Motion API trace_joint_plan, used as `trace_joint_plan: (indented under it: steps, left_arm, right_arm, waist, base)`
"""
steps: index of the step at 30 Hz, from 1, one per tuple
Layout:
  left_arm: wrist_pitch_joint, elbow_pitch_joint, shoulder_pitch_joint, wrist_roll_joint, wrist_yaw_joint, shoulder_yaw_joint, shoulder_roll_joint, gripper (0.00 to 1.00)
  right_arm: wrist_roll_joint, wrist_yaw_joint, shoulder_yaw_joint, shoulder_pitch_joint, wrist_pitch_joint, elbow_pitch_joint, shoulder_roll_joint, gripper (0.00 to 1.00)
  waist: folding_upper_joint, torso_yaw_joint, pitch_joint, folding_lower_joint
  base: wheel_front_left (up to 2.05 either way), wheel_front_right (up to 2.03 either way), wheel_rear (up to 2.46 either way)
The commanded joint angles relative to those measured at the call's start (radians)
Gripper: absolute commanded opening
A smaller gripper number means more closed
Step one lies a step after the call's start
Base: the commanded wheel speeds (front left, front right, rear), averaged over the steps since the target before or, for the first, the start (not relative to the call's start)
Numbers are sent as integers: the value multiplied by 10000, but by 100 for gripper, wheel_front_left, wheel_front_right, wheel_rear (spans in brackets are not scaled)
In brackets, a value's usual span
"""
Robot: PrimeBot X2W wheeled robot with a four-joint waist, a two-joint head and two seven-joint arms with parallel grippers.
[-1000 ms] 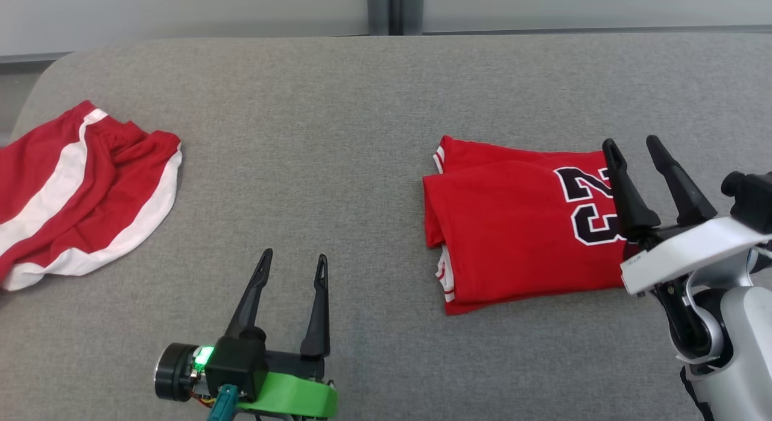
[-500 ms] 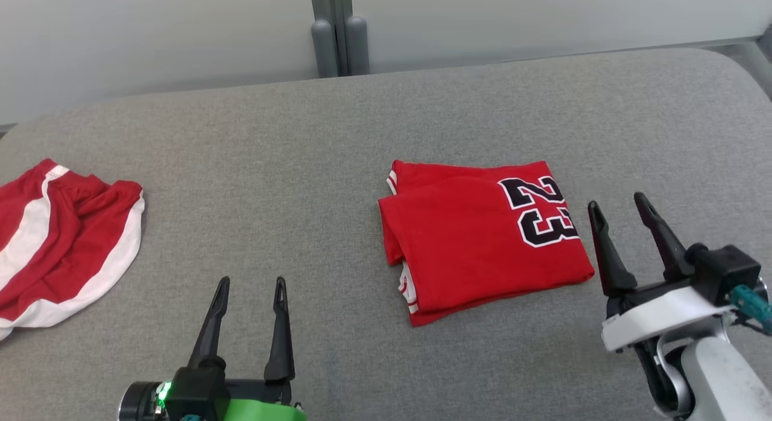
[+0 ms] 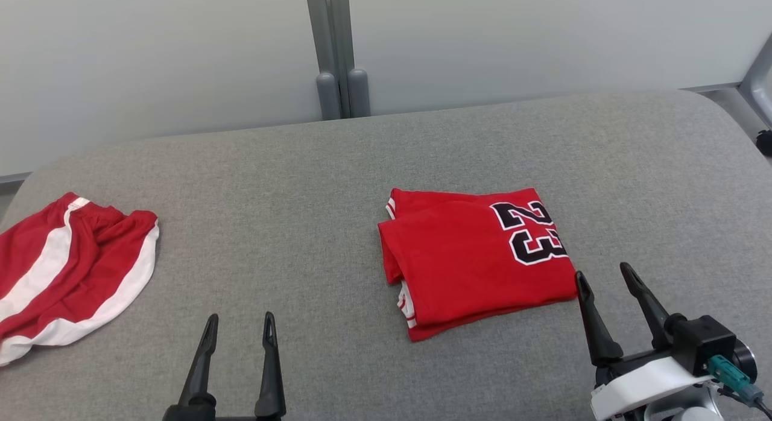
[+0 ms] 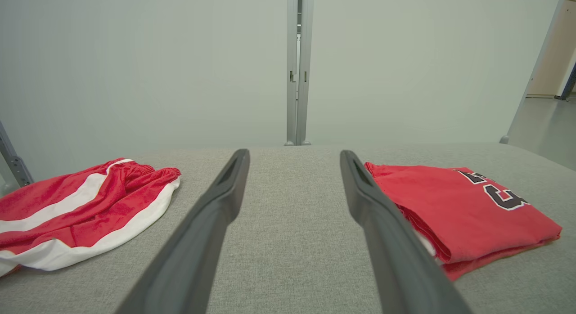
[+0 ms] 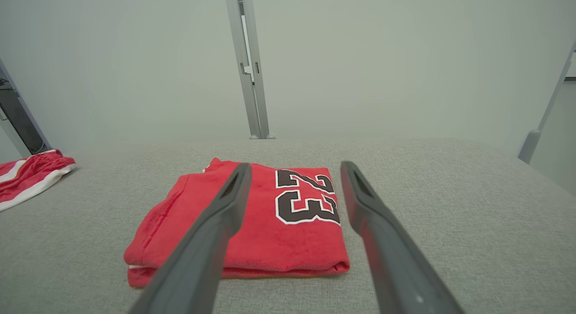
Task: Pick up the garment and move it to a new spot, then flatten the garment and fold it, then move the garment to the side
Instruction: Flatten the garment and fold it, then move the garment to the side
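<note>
- The jersey lies folded on the table, right of centre. A pinch that catches only its top layer would likely pull the fold open (loose edges face left).
- The shorts at far left could be mistaken for the task's garment.
- The left tool and right tool both gape wide, empty.
- A second ago the right tool overlapped the jersey's number; now it sits just off the near corner (the camera shifted too).
</note>
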Motion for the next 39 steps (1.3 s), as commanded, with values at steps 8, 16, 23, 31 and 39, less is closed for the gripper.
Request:
trace_joint_plan:
  steps: [8,16,23,31,39]
  left_arm:
    - [-29,26,414,83,169,128,18,100]
    - [-29,189,449,90,119,185,18,100]
    - [-29,316,399,125,114,184,18,100]
    - [-29,363,412,79,139,151,18,100]
    - [-29,426,364,12,165,74,18,100]
  right_arm:
    - [-186,-9,182,313,-27,20,51,100]
    - [-194,-9,321,278,-28,77,70,100]
    - [-192,-9,308,321,-28,142,61,100]
    - [-180,-9,377,260,-28,138,39,100]
    - [-114,-9,394,223,-28,72,-4,100]
  waist:
    - [-1,36,-179,0]
    - [-1,43,-244,0]
    - [-1,84,-262,0]
    - [-1,83,-278,0]
    - [-1,133,-200,0]
  base:
    - [0,0,0]
    - [0,0,0]
    - [0,0,0]
    - [0,0,0]
    - [0,0,0]
